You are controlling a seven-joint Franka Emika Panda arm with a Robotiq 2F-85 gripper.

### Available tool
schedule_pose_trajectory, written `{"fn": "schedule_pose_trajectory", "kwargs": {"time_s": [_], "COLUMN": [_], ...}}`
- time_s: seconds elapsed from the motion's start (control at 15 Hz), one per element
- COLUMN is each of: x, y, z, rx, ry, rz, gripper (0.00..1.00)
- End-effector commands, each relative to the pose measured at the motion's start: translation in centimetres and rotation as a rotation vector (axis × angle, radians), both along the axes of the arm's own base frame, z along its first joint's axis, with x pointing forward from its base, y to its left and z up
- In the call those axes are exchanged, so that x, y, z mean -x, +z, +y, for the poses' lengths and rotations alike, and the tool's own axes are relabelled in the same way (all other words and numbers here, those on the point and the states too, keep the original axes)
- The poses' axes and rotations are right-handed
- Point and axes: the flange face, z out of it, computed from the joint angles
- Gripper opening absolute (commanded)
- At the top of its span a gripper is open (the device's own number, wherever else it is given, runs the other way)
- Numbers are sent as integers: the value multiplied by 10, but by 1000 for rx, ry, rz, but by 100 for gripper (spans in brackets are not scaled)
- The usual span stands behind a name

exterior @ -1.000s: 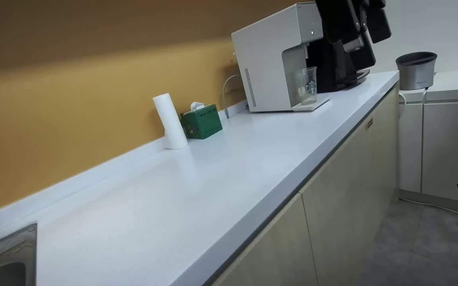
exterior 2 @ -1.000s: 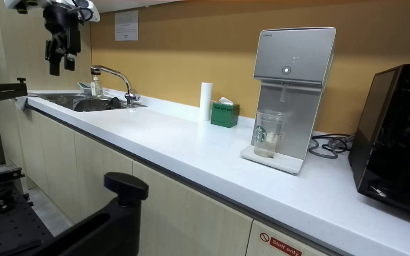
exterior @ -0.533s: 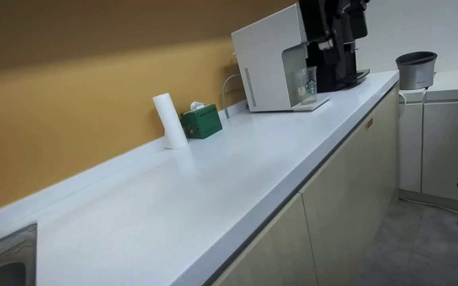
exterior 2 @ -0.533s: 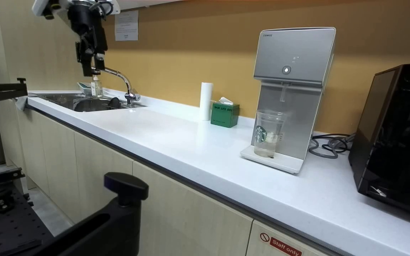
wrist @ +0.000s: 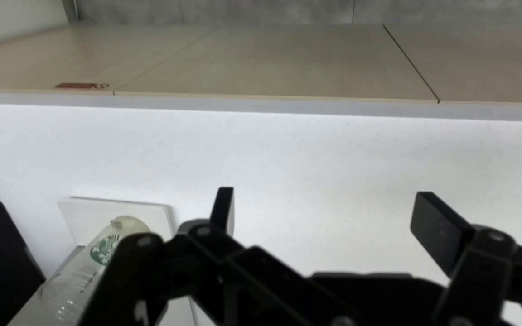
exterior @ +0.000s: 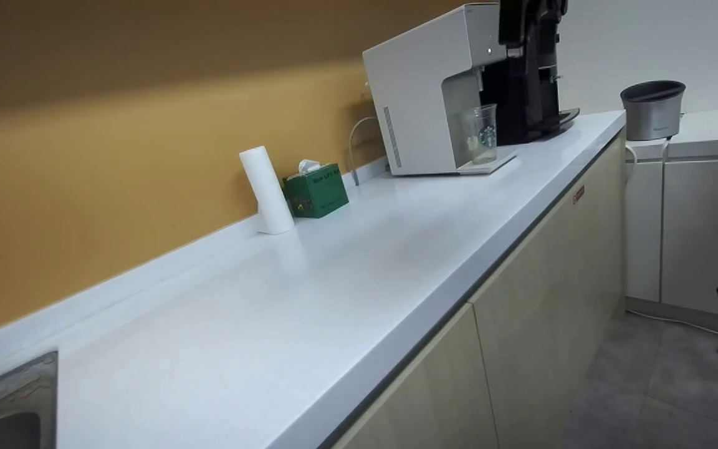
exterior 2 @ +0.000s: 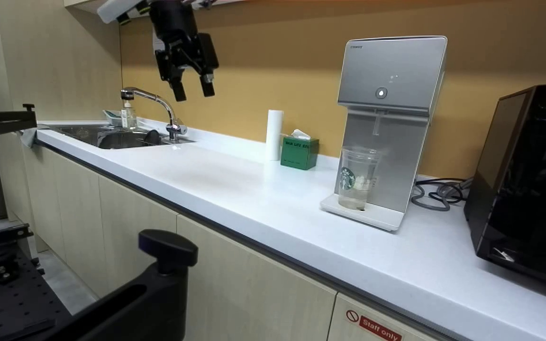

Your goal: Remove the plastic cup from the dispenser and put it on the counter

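See the end effector [exterior 2: 193,91] spread wide, high over the tabletop [exterior 2: 235,175], with nothing between the fingers [wrist: 440,231]. Find the clear Starbucks plastic cup [exterior 2: 357,179] down low, to one side of the end effector and well apart from it, on the left in the wrist view, standing upright on the drip tray [exterior 2: 382,220] of the water dispenser [exterior 2: 398,137]. Most likely at the reach, near the start of the job. Come down and across, low enough to miss the jutting top [exterior 2: 405,76] over the cup. Go in from the open front, with one finger on each side. Squeeze softly, to not bend the thin plastic. Cannot tell about any drink inside, so go slow and tip nothing. Lift just off the drip tray, pull straight out, then set down upright on bare tabletop below the end effector.
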Motion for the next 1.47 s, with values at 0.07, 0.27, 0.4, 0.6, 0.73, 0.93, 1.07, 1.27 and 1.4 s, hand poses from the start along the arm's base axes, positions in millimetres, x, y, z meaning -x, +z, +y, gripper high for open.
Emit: {"fn": "schedule_pose_trajectory", "kwargs": {"time_s": [0.07, 0.27, 0.4, 0.6, 0.73, 0.93, 1.07, 1.27, 1.4], "x": [5, 9, 5, -9, -22, -44, -59, -81, -98], "y": [7, 13, 10, 4, -3, -16, -23, -27, -32], "z": [-34, -42, -45, -61, -73, -91, -105, -131, -150], "rx": [-62, -78, -32, 39, 70, 106, 125, 160, 167], "ry": [17, 22, -28, -20, -1, 6, 4, -10, -19], "rz": [-50, -71, -98, -115, -140, -184, -218, -273, -268], "gripper": [100, 100, 100, 100, 100, 100, 100, 100, 100]}}
